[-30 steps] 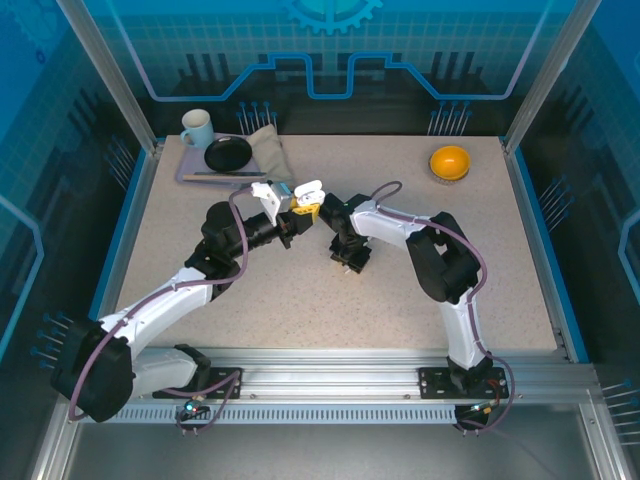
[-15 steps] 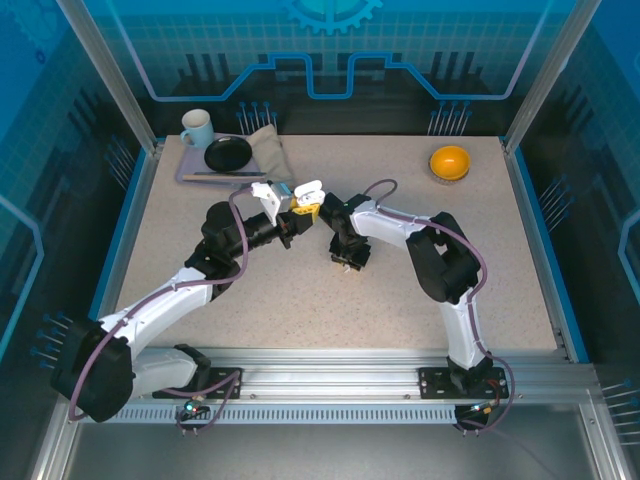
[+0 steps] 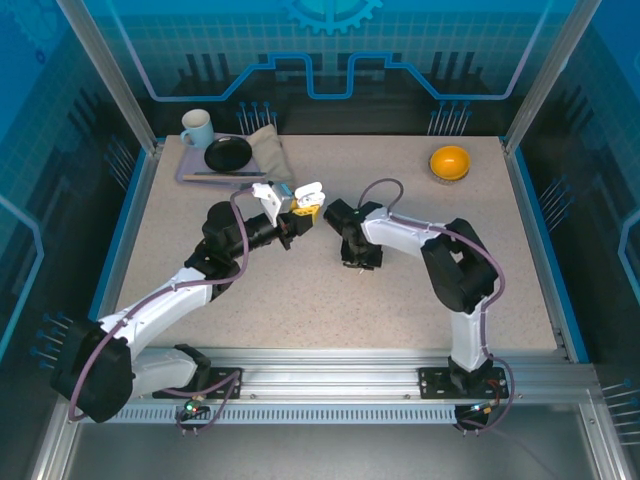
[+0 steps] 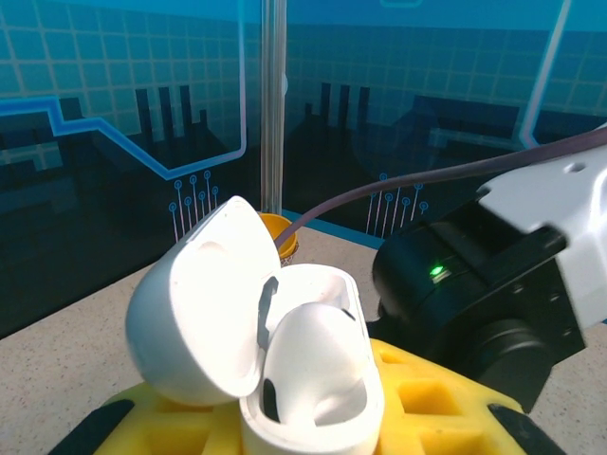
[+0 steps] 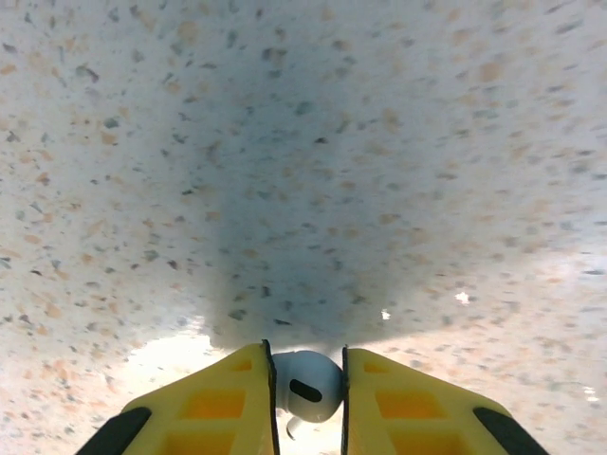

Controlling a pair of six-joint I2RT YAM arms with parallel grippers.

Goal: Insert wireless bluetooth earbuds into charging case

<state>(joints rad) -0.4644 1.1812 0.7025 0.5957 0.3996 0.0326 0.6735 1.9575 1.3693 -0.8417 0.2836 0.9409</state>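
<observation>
**One white bud pinched, case held open**

Closest in, the right tool (image 5: 306,372) points straight down at the speckled counter (image 5: 398,142). Its yellow fingers (image 5: 218,403) are clenched on a white earbud (image 5: 308,387) right at the surface (can't tell if the bud actually touches it). Just to its left, the left tool (image 3: 303,209) is clamped around the white charging case (image 4: 313,379), lid (image 4: 190,303) flipped open to the left. A green light (image 4: 437,273) glows on the right arm's black wrist behind the case. Far back there's a tray (image 3: 190,172) with a mug (image 3: 196,128), black dish (image 3: 228,153) and cloth (image 3: 268,150) at left, and an orange bowl (image 3: 450,161) at right.
</observation>
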